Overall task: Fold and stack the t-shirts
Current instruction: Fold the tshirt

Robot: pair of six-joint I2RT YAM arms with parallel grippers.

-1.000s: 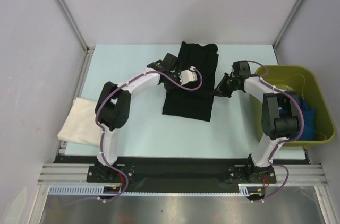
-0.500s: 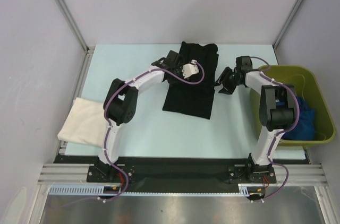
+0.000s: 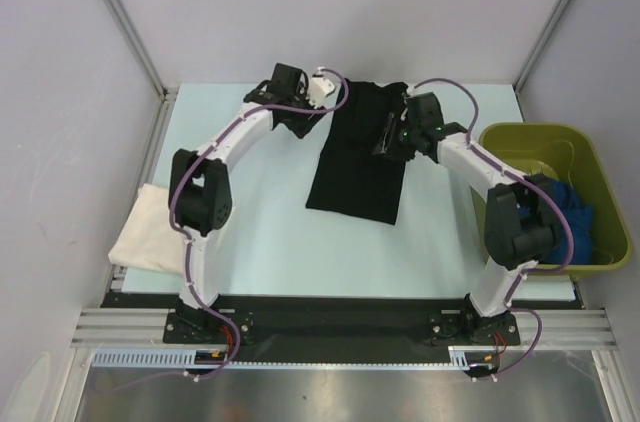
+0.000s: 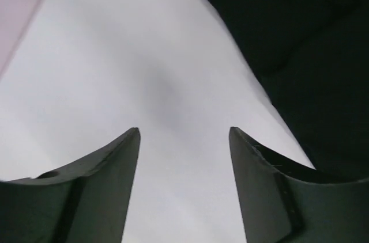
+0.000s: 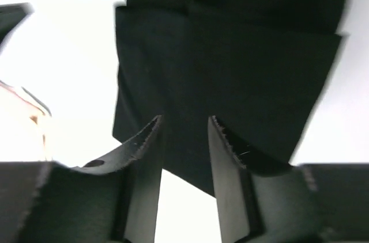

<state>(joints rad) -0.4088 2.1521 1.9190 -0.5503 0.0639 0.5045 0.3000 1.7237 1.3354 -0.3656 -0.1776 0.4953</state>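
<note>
The left tool gapes wide over the surface; the right tool, narrowly parted, hovers above the black t-shirt, apparently not touching.

You have an olive-green plastic bin at 3 o'clock, at the right edge of the pale blue table. A black strip and a metal rail run along 6 o'clock. Grey walls close the far side, with slanted metal posts at 11 and 1 o'clock.

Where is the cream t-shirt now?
In the top view, the cream t-shirt lies at the table's left edge, beside the left arm, apart from the black t-shirt.
</note>
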